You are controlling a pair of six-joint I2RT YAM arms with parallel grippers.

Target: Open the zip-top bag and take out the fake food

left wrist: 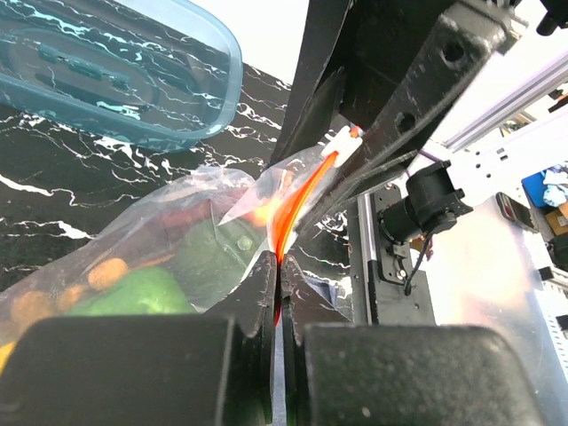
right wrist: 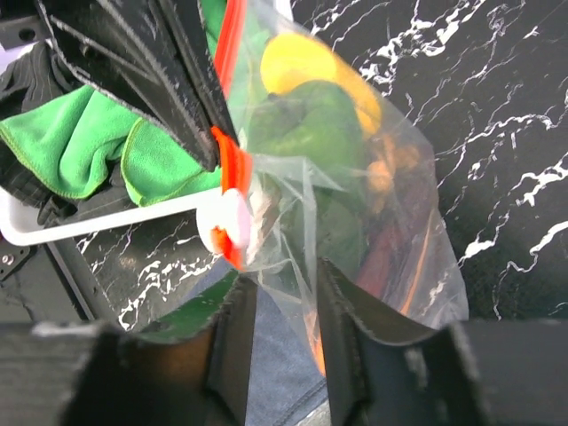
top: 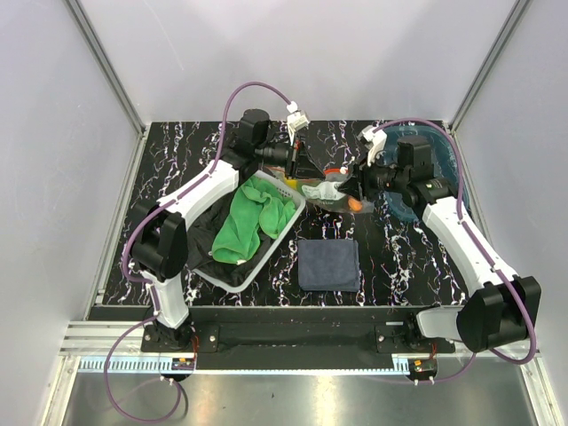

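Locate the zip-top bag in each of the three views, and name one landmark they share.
Top external: zip-top bag upper centre, between the two arms' tips.
Left wrist: zip-top bag lower left to centre, orange strip pinched by the left gripper.
Right wrist: zip-top bag centre, running top to bottom.
Shared landmark: the black marbled table.
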